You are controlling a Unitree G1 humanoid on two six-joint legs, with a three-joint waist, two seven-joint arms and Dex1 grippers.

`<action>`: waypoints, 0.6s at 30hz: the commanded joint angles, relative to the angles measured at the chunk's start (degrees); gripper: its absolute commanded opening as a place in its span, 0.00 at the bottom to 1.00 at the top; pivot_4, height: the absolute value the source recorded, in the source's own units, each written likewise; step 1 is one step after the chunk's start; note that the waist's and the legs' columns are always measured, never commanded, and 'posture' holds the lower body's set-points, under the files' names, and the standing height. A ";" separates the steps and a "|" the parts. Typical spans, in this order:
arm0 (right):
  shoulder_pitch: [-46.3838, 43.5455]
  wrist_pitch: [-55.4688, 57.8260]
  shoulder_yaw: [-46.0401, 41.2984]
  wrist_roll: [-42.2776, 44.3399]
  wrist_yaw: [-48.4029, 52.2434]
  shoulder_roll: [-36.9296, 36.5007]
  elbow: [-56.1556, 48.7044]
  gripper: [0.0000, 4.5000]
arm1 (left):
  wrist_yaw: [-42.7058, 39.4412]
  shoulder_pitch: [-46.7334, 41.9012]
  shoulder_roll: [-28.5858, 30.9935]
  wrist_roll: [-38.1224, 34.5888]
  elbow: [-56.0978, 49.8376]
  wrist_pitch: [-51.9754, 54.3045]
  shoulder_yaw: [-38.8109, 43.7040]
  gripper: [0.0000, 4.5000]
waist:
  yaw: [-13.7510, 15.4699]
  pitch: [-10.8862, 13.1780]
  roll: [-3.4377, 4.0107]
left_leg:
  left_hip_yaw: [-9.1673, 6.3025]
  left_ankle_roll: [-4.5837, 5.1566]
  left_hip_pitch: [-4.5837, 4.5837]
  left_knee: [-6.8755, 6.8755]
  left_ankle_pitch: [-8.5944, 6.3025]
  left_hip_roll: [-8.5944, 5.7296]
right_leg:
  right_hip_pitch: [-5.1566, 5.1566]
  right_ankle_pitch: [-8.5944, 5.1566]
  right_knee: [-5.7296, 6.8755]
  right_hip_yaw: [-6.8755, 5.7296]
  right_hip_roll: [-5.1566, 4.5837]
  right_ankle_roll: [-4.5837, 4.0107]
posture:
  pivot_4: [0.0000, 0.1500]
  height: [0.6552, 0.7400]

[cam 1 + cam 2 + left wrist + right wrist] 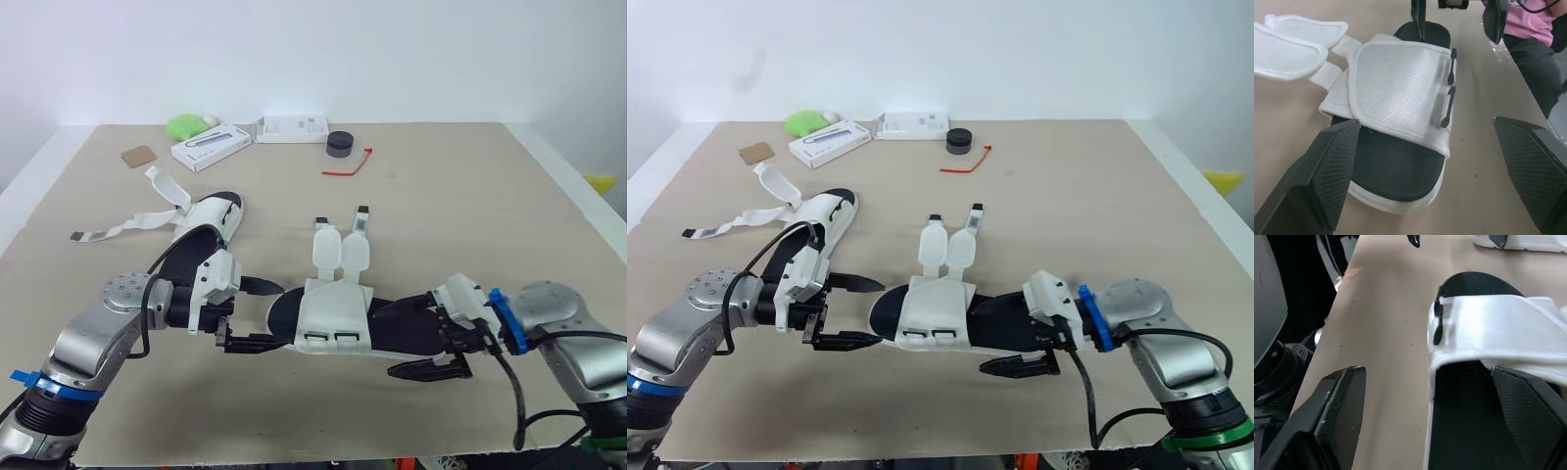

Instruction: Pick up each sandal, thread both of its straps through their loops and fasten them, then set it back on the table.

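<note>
A white sandal [338,318] with a black footbed lay flat between the claws. Its toe sat between the spread fingers of the left gripper [262,315] and its heel at the right gripper [421,343]. Both straps [343,250] were unfastened. The second sandal [206,230] lay beyond the left gripper, straps loose.

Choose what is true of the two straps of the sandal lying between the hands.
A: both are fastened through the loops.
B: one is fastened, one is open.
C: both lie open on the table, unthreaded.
C: both straps lie spread flat beyond the sandal, and its two loops are empty.
</note>
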 commanded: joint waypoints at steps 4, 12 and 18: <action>-3.73 4.38 -7.33 5.45 -4.63 1.42 3.14 0.99 | 0.27 -2.30 -1.47 2.19 2.71 -3.05 -0.18 1.00 | -0.04 0.00 0.00 | 0.03 0.00 0.05 0.02 0.01 0.00 | 0.04 0.03 0.00 0.02 0.01 -0.01 | 1.00 1.00; -4.00 5.63 -7.40 5.79 -6.28 2.43 1.89 0.73 | -0.33 -2.23 -1.69 2.82 3.14 -3.34 -0.32 1.00 | -0.01 0.00 0.00 | -0.05 0.00 0.00 0.02 0.00 0.01 | 0.04 0.05 0.01 0.01 0.04 -0.08 | 1.00 1.00; -3.30 8.52 -7.52 7.69 -6.29 2.31 1.05 0.84 | -0.23 -1.93 -1.95 3.52 3.16 -3.75 -0.51 1.00 | 0.01 0.00 0.00 | -0.04 0.00 -0.01 0.02 0.00 -0.06 | 0.04 0.06 0.01 0.01 -0.06 -0.05 | 1.00 1.00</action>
